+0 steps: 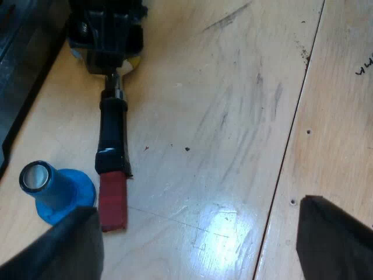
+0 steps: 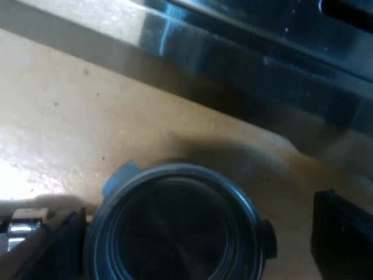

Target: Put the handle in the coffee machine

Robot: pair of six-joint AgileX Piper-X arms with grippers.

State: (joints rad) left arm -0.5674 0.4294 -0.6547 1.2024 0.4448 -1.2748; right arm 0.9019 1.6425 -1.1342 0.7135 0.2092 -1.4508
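Right pincer (image 2: 204, 239) released astride holder (image 2: 175, 172) (basket seemingly empty), left pincer (image 1: 197, 242) released near blue tamper (image 1: 55, 195)

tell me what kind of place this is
Likely a coffee workbench: a wooden table, a holder with a red-ended handle lying on it beside a blue tamper, and a coffee machine with a steel front.

My left gripper (image 1: 198, 248) ends in two black fingers (image 1: 58, 245). They are matte and broad, with blunt, slightly slanted tips. My right gripper (image 2: 201, 236) carries the same kind of pair, dark and flat-sided, and one finger has a squared-off upper edge. From my left wrist, its housing (image 1: 108, 26) looks like a blocky black body with stepped, moulded parts.
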